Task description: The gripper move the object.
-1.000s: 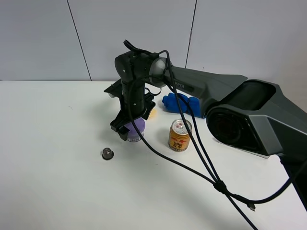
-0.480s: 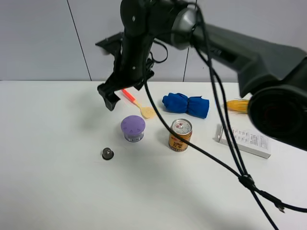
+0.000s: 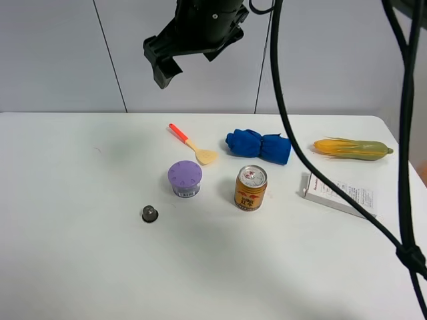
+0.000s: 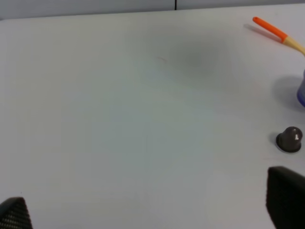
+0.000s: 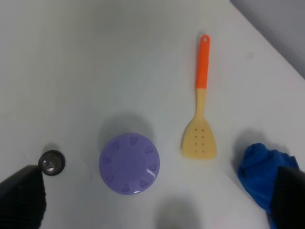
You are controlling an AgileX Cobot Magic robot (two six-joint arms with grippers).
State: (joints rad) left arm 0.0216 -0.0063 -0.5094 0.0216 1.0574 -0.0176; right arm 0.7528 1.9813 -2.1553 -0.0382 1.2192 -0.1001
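Since a second ago the gripper (image 3: pixel 163 63) has let go of the object (image 3: pixel 185 179) and climbed. It was down around the tin then; now it hangs high in front of the back wall. The tin has not shifted over that second.

- Object: upright on the desk (image 3: pixel 67 267), about midway between the left and right edges, somewhat nearer the far edge. Lavender lid up. Nothing touches it.
- Neighbours: spatula (image 3: pixel 190 143) just beyond it toward the far edge; drink can (image 3: pixel 251 188) near it on the right-edge side; small dark cap (image 3: pixel 149 214) near it toward the near-left corner. Blue cloth (image 3: pixel 259 145), corn cob (image 3: pixel 352 148) and flat box (image 3: pixel 340 195) sit further toward the right edge.
- Right jaws: wide apart and empty. In the right wrist view both fingers stand at the margins of the picture with the lid lying in the span between them.
- Left jaws: also wide apart and empty, high over the desk's left half. Only a sliver of the tin shows at the margin of that view.

Key relation: the tin lies well below the right jaws, offset slightly toward the near edge. It is round, so no long axis governs the approach; its axis is vertical. The right arm is the better placed. Judgement: a re-grasp would need only a straight descent with a small correction.
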